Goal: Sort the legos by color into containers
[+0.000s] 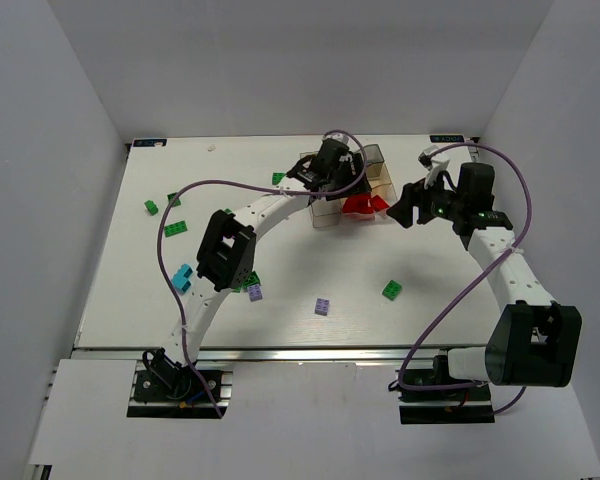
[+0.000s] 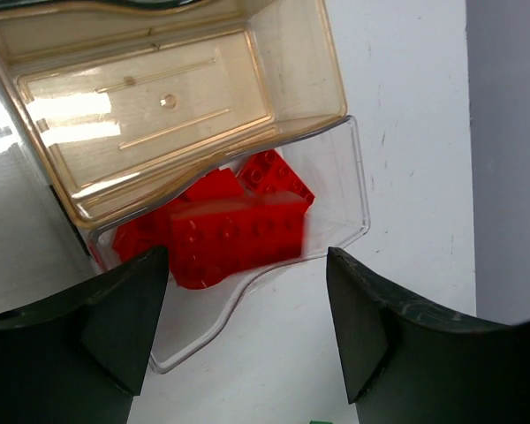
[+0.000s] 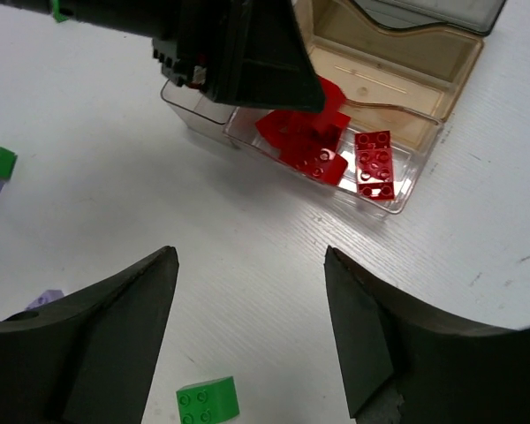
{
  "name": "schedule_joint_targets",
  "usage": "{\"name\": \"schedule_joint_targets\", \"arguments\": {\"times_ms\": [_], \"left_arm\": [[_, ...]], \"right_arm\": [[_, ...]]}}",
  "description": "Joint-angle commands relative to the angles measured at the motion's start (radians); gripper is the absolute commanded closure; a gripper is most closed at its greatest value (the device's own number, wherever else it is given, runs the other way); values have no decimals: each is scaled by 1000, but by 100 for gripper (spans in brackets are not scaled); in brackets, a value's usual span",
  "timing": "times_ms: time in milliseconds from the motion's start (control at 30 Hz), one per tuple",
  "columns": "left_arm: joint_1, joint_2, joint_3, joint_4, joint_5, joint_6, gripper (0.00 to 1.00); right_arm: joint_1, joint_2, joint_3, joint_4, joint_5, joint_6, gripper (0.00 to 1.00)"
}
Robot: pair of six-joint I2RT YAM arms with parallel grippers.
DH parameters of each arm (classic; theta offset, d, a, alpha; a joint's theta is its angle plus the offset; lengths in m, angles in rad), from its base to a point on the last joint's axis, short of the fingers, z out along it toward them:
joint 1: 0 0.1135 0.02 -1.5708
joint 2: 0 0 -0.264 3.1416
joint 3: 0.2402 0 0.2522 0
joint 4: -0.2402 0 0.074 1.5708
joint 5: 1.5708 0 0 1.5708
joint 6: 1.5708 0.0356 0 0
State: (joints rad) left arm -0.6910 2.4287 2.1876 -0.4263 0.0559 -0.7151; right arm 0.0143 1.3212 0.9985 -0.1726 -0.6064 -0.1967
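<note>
The containers point(image 1: 378, 160) stand at the back middle of the table. Several red legos point(image 1: 364, 205) lie in the clear front compartment point(image 2: 349, 199). The tan-bottomed compartment point(image 2: 141, 97) behind it is empty. My left gripper point(image 1: 343, 186) hangs open over the red legos point(image 2: 238, 234), holding nothing point(image 2: 247, 261). One red brick below it looks blurred. My right gripper point(image 1: 398, 212) is open and empty point(image 3: 250, 256) over bare table, just right of the containers. A green brick point(image 3: 208, 399) lies below it. The red legos point(image 3: 336, 150) show beyond it.
Loose legos lie on the table: green ones point(image 1: 175, 228) at the left and one point(image 1: 392, 289) at the front right, teal ones point(image 1: 183, 277) by the left arm, lilac ones point(image 1: 322, 306) in front. The left gripper's body point(image 3: 238, 53) overhangs the containers.
</note>
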Motion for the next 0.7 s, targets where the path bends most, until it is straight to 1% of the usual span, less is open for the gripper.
{"name": "schedule_joint_targets", "arguments": {"times_ms": [0, 233, 300, 333, 400, 433, 467, 500, 533, 567, 600, 633, 667], "left_arm": [[-5, -68, 49, 35, 1, 0, 18], [-5, -56, 52, 17, 18, -12, 18], [-5, -68, 54, 20, 10, -12, 20], [4, -78, 54, 23, 4, -9, 22], [16, -138, 43, 29, -14, 3, 35], [27, -163, 32, 27, -24, 26, 44], [40, -236, 15, 23, -37, 40, 67], [41, -281, -44, 30, -72, 87, 76], [54, -327, -87, 35, -77, 112, 83], [54, -379, -136, 38, -80, 133, 87], [68, -486, -190, 46, -77, 175, 87], [80, -541, -307, 53, -77, 196, 84], [81, -595, -371, 51, -82, 209, 75]], "right_arm": [[-4, -7, 43, -11, -91, -52, 26], [-2, 0, 63, -34, -98, -53, 25], [-2, -7, 63, -38, -101, -59, 26], [-2, -11, 63, -39, -121, -67, 28], [-2, -20, 65, -48, -162, -117, 32], [-2, -20, 68, -82, -241, -156, 40], [-4, -20, 83, -120, -287, -214, 45], [-1, -14, 89, -167, -379, -363, 49], [3, -11, 97, -268, -427, -448, 57], [3, 1, 100, -330, -469, -540, 58], [4, 10, 106, -396, -528, -640, 59], [15, 19, 111, -542, -539, -855, 56], [22, 41, 117, -601, -543, -950, 51]]}}
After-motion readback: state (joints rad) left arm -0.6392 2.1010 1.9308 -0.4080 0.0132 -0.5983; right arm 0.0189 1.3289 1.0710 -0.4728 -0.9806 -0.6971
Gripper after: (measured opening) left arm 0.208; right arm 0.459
